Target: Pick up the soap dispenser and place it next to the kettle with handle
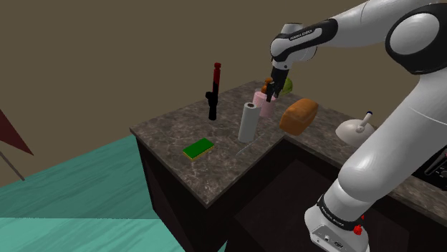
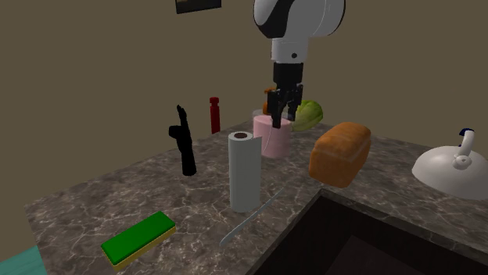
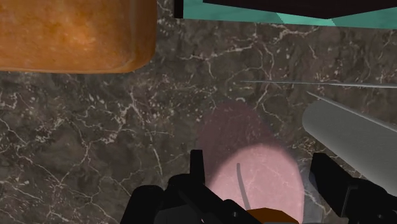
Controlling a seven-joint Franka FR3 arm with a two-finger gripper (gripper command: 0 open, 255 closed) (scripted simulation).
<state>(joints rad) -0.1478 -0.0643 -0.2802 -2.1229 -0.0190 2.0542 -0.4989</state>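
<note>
Soap dispenser point(image 2: 274, 144) stands upright, pump toward tool point(image 2: 285, 117).

Cut off at the second exterior view's right edge: kettle point(image 2: 457, 173). Soap dispenser point(image 2: 270, 142) — pump partly hidden behind gripper point(image 2: 282, 117).

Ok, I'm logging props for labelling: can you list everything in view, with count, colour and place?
soap dispenser: 1, pink, brown pump, under gripper
paper towel roll: 1, white, mid-counter
sponge: 1, green-yellow, near counter edge
bread loaf: 1, orange-brown, beside dispenser
kettle: 1, white, beyond loaf
leafy vegetable: 1, green, behind dispenser
bottle: 1, red, near wall
upright object: 1, black, beside bottle
thin utensil: 1, grey, by roll
counter: 1, dark marbled, under all
gripper: 1, black, open astride dispenser
arm: 1, white, above counter
</note>
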